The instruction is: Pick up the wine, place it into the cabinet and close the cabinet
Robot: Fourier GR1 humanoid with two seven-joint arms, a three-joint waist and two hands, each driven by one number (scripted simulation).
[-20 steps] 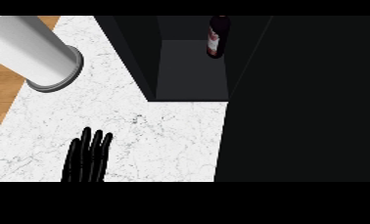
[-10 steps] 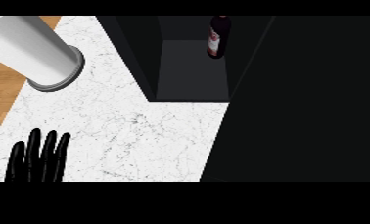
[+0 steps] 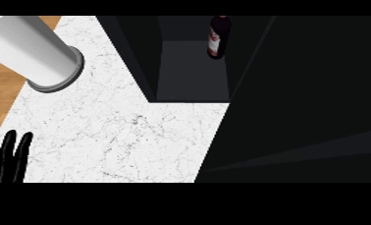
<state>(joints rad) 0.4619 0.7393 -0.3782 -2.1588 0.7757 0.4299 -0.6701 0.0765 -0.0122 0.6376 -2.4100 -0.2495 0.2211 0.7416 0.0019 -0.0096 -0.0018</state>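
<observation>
Black fingers of the left robot hand rise straight and close together at the lower left edge, moving left over the white marble surface and holding nothing. Above it, at the upper left, a grey cylinder stands on the surface. Further right, the dark cabinet gapes open, and the wine stands upright at the back right of its floor, well apart from the robot hand, up and to the right. A large dark panel fills the right side.
</observation>
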